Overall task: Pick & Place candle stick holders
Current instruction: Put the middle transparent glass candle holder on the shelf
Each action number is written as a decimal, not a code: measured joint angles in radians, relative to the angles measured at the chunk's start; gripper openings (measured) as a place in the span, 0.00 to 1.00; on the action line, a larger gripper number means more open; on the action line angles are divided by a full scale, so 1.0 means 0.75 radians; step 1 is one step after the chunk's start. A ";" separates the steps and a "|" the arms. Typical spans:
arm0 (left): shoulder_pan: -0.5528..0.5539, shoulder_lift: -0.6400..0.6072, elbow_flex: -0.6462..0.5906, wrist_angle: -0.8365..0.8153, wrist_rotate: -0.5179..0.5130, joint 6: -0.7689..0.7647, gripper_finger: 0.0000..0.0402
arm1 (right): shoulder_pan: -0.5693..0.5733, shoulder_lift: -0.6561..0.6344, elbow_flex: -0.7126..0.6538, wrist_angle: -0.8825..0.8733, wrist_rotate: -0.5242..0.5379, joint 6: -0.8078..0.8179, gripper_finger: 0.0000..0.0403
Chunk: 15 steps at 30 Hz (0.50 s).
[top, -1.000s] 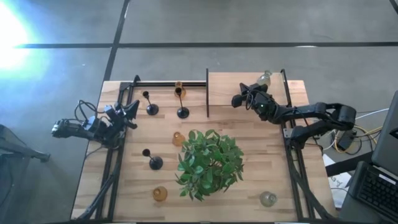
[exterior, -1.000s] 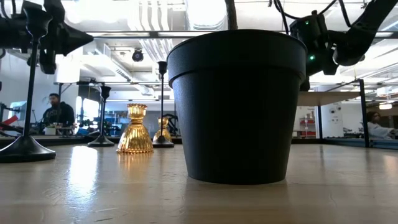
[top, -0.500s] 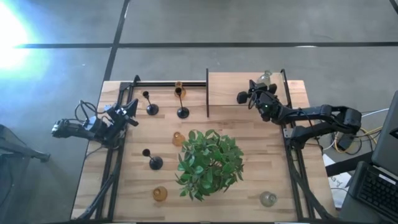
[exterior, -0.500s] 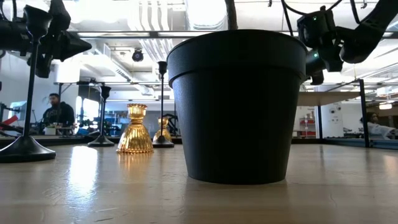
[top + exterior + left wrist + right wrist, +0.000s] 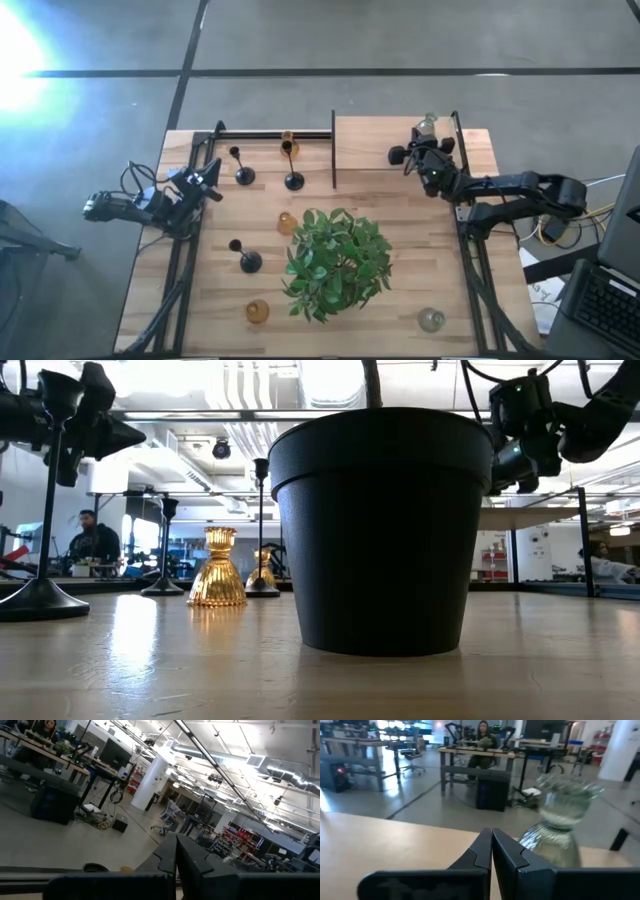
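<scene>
On the raised wooden platform [image 5: 375, 135] at the far right stands a clear glass candle stick holder [image 5: 427, 125], [image 5: 559, 827]. My right gripper [image 5: 403, 153], [image 5: 491, 842] hovers shut just beside it, over the platform, touching nothing. Black thin-stemmed holders [image 5: 242, 172], [image 5: 293, 180], [image 5: 248, 260] stand on their round bases on the table's left half. With them are amber ones [image 5: 289, 146], [image 5: 287, 222], [image 5: 257, 311]. Another clear holder [image 5: 431, 320] stands near the front right. My left gripper [image 5: 210, 178], [image 5: 176, 852] waits shut above the table's left edge.
A green leafy plant [image 5: 335, 260] in a black pot [image 5: 380, 530] fills the table's middle. A black upright divider [image 5: 333, 150] bounds the platform's left side, and a black rail [image 5: 270, 133] runs along the far edge. People sit at desks beyond the table.
My right gripper has drawn back toward the table's right and far edges, closer to the clear holder on the platform, and has turned as it went, staying shut. My left gripper has turned slightly in place.
</scene>
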 joint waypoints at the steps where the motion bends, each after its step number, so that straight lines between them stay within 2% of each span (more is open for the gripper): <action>1: 0.000 0.000 0.000 -0.001 0.000 0.000 0.03 | -0.007 -0.006 0.000 0.001 0.001 -0.013 0.02; 15: 0.000 0.000 -0.001 -0.008 -0.005 -0.008 0.03 | -0.133 -0.018 -0.007 -0.014 0.004 -0.083 0.02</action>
